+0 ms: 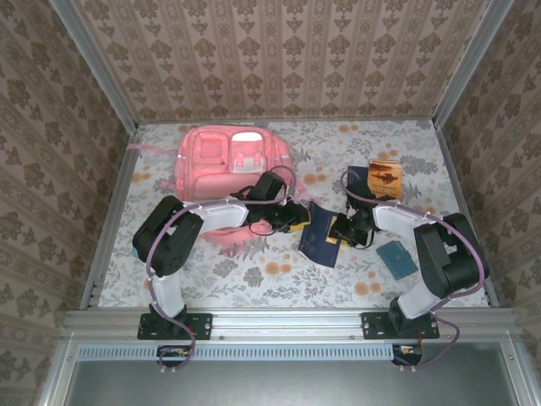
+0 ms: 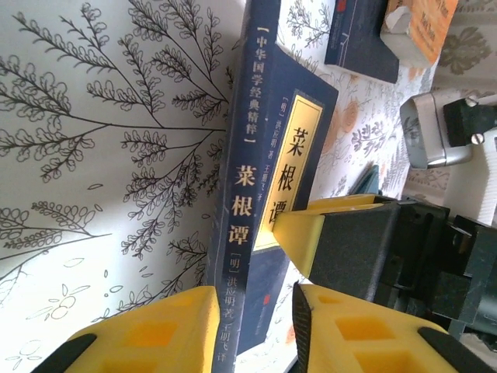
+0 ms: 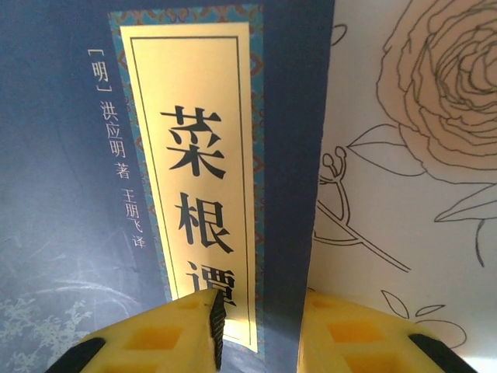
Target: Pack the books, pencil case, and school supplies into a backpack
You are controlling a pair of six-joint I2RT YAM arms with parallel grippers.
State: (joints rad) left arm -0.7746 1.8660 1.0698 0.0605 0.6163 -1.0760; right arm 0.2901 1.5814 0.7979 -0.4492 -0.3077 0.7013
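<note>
Top: backpack (image 1: 232, 156) far left, nothing visibly packed. Navy book (image 1: 319, 235) mid table (image 1: 254, 279); booklet (image 1: 385, 175) + teal square (image 1: 396, 258) lying right.
L wrist: left gripper (image 2: 252, 330) has a narrow gap astride the book's spine, grip can't tell.
R wrist: right gripper (image 3: 260, 334) slightly open over the book's edge, holding nothing.

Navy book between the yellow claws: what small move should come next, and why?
Probably close the left gripper on the navy book. Its spine lies in the gap between the parted yellow fingers, while the right gripper straddles the opposite edge, so a pinch would secure it for lifting toward the backpack.
</note>
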